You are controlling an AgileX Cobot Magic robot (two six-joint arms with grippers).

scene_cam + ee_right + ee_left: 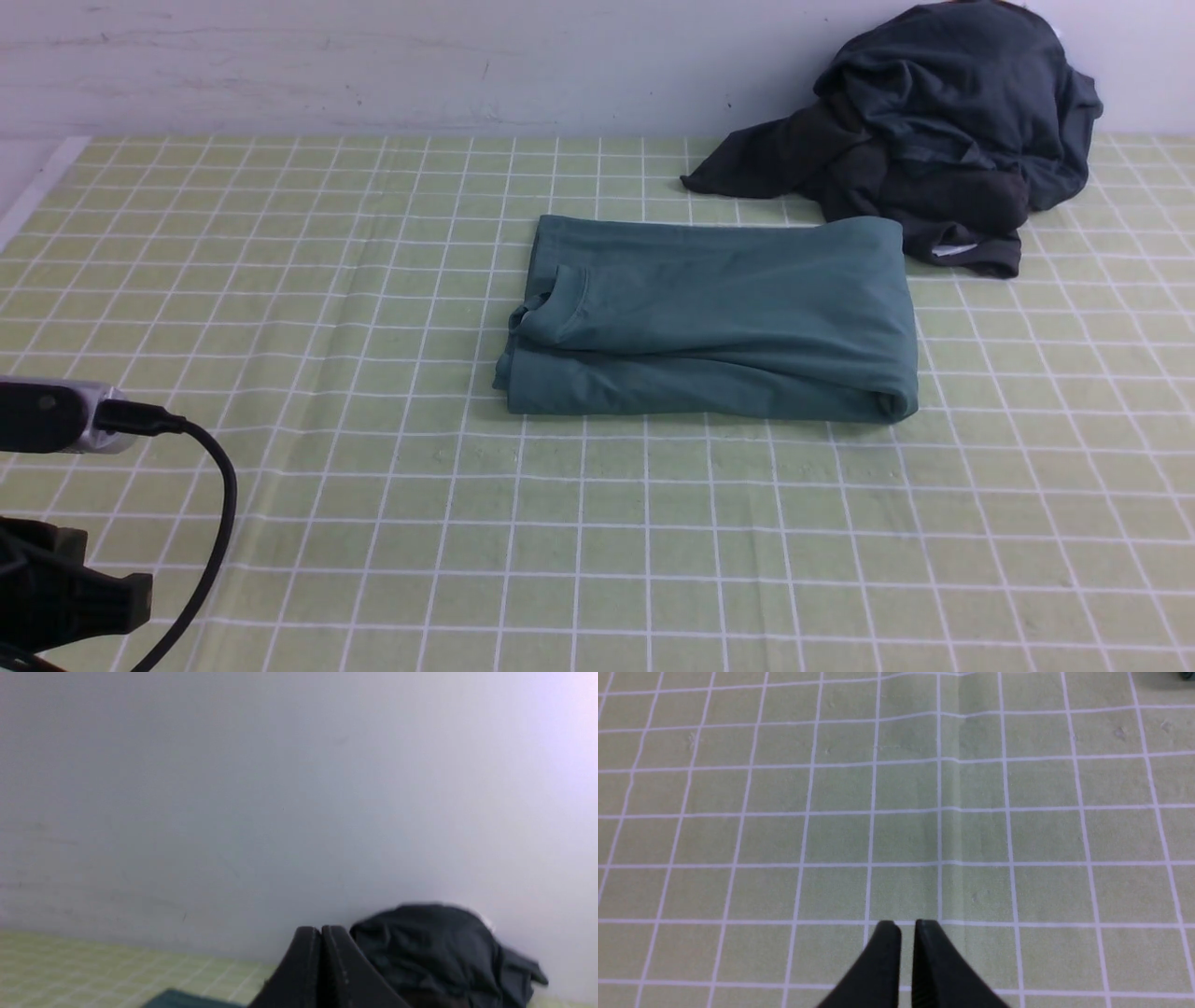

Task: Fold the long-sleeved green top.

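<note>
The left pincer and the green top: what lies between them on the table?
Nothing but bare checked tablecloth. In the front view, the stretch from the left pincer at the near left edge to the folded green top holds no object.

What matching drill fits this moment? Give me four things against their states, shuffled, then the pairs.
1. green long-sleeved top
2. dark grey garments
3. left gripper
4. right gripper

A. fingertips touching, nothing held
B. folded flat on the checked cloth
C. a slit between its fingertips, over bare cloth
D. heaped by the wall

Pairs: 1-B, 2-D, 3-C, 4-A
</note>
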